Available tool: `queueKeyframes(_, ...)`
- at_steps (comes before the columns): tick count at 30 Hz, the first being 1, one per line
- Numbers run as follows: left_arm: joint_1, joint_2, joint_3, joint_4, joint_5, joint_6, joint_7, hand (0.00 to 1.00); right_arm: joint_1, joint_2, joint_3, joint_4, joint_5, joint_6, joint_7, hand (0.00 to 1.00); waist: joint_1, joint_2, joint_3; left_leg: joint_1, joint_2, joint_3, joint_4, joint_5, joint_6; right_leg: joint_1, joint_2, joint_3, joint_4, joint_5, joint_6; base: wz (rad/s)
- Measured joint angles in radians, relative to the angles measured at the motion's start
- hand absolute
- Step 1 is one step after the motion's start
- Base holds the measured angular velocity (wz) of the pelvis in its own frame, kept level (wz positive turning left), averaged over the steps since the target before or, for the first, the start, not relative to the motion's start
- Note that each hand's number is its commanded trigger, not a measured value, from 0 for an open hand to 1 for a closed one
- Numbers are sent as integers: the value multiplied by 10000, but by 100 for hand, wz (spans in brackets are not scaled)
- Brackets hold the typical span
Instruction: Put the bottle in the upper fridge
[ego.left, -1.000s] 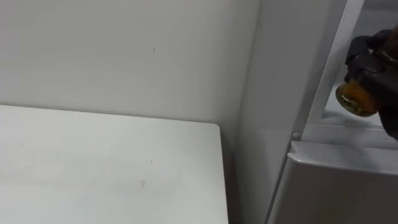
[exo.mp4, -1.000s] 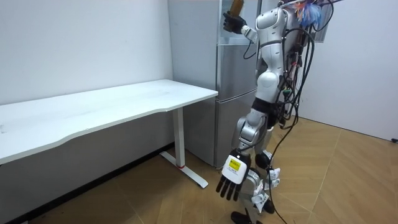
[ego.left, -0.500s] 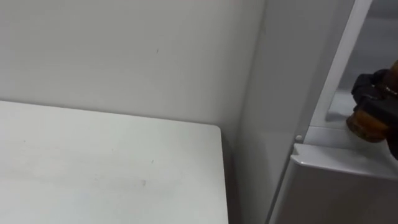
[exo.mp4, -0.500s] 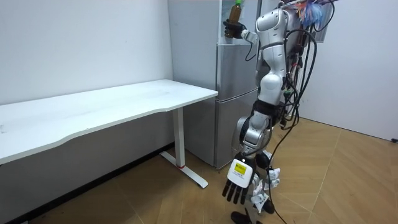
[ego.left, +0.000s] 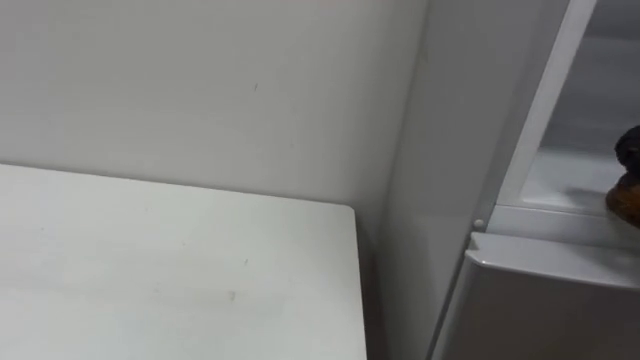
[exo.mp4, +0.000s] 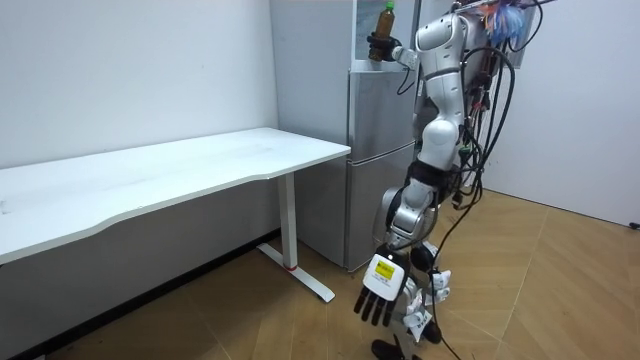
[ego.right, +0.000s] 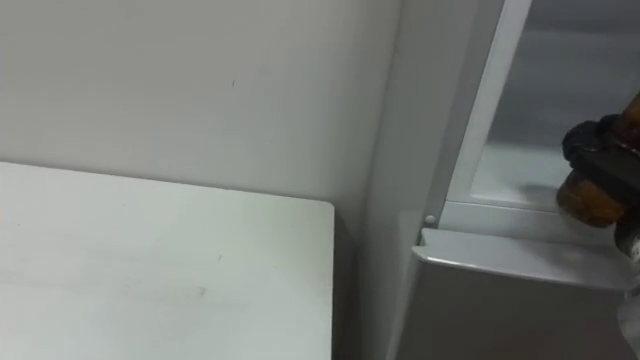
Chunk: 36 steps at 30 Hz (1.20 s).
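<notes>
One bottle (ego.right: 588, 200) gripped in right hand (ego.right: 598, 148), at upper fridge (ego.right: 505, 175) ledge — room view adds left hand (exo.mp4: 376, 290) hanging, fingers loose.

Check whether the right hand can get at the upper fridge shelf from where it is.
Probably yes. The right hand, curled round the bottle, is at the shelf's front edge; the upper compartment stands open and nothing visible blocks it. The left hand hangs low.
</notes>
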Motion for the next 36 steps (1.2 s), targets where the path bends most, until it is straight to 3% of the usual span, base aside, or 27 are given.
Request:
queueKeyframes(7,27,0,9,-9,22,99,-121,0,-471,-60,-2,568,-7,5,-162,100,11,-137,-25,-134,-32,-160,0,8,1,-64,-30,-236,7,-7,10,6)
queueKeyframes(9,27,12,18,-30,32,123,-128,0,-722,-139,3,1103,-2,4,-165,100,163,-193,-40,-132,-43,-267,4,8,2,-59,-41,-350,8,-7,10,5)
queueKeyframes(12,28,58,19,-59,-1,176,-125,0,-1033,-433,95,2071,-33,7,-174,100,403,-302,-64,-133,-81,-638,88,9,4,44,-81,-803,-1,-7,10,17)
queueKeyframes(22,358,114,349,2,-218,313,68,0,-1447,-898,399,3279,36,-33,-137,100,913,-258,-7,-366,-205,-1510,283,19,-4,283,-158,-1692,-53,-39,57,24)
queueKeyframes(29,716,136,421,187,-380,400,69,0,-1448,-1120,423,4019,2,-221,-103,100,1106,-292,-31,-415,-326,-1775,411,21,-5,438,-233,-1814,-193,-94,71,9)
queueKeyframes(31,902,170,422,206,-379,444,74,0,-1452,-1237,449,4460,27,-316,-51,100,1308,-282,-25,-293,-348,-1784,416,15,8,612,-260,-1883,-228,-101,64,6)
queueKeyframes(36,1270,281,736,222,-419,470,78,0,-1440,-1285,450,4882,-51,-554,-48,100,1345,-281,-25,-279,-397,-1916,554,-6,28,800,-263,-1950,-386,-120,90,11)
